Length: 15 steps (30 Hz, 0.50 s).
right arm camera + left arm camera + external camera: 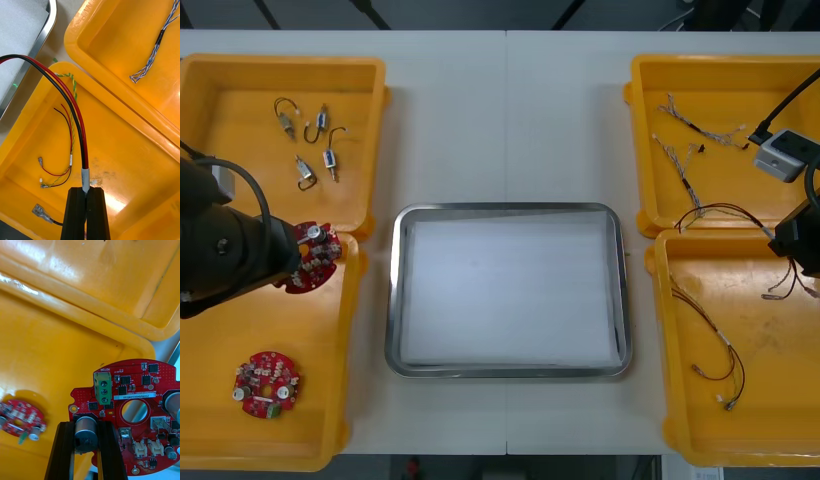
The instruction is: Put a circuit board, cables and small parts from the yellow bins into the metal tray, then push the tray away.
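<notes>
My left pincer [86, 435] is clamped on a round red circuit board [112, 416]. Its fingers grip a grey cylinder standing at the board's edge, which I judge gives a firmer hold than the thin, crowded board itself. The board hangs lifted over the near left bin [320, 340], at the corner nearest the metal tray [395, 290], seemingly high enough to cross the bin wall. A second circuit board [268, 383] lies flat on that bin's floor, farther from the tray.

My right pincer [86, 195] is clamped on the white sleeve of a red and black cable [79, 123], above the near right bin [770, 400] on the tray's other side. The cable arches toward the tray, so I judge that holding it partway along lets the rest trail behind. Thin red and yellow cables [715, 350] lie in that bin.

The tray sits mid-bench [510, 120], white inside, with nothing in it yet.

Farther off, the far left bin [240, 100] beside the tray holds small metal parts [305, 140]. The far right bin [740, 80] holds twisted blue and white cables [690, 135].
</notes>
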Available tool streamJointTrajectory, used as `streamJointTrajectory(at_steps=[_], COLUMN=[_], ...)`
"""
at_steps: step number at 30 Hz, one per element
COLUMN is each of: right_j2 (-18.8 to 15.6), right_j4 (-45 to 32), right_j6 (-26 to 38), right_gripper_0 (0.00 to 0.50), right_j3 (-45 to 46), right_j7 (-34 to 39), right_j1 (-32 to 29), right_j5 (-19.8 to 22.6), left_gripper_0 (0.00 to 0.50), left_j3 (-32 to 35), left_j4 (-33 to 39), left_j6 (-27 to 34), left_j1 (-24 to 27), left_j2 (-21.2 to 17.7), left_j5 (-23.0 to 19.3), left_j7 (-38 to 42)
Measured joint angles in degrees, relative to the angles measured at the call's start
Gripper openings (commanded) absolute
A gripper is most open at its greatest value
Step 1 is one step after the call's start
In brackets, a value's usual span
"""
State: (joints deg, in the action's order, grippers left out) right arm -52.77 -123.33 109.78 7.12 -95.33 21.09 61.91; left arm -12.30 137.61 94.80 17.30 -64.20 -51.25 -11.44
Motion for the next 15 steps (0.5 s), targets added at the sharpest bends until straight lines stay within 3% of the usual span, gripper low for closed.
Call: streamJointTrajectory(at_steps=[3,10,15], right_j2=[0.0,0.0,0.0], right_j4=[0.0,0.0,0.0], right_j6=[0.0,0.0,0.0], right_gripper_0=[0.0,0.0,0.0], right_j3=[0.0,0.0,0.0], right_j7=[0.0,0.0,0.0], right_j1=[0.0,0.0,0.0], right_j5=[0.0,0.0,0.0], left_gripper_0=[0.0,0.0,0.0], left_j3=[-2.6,-9.6,-16.6], left_j4=[0.3,0.5,0.6], left_j6=[1.2,1.7,3.1], left_j1=[1.9,5.1,6.8], left_j2=[2.7,7.9,11.9], left_j5=[2.5,7.5,15.3], left_j7=[4.5,3.0,3.1])
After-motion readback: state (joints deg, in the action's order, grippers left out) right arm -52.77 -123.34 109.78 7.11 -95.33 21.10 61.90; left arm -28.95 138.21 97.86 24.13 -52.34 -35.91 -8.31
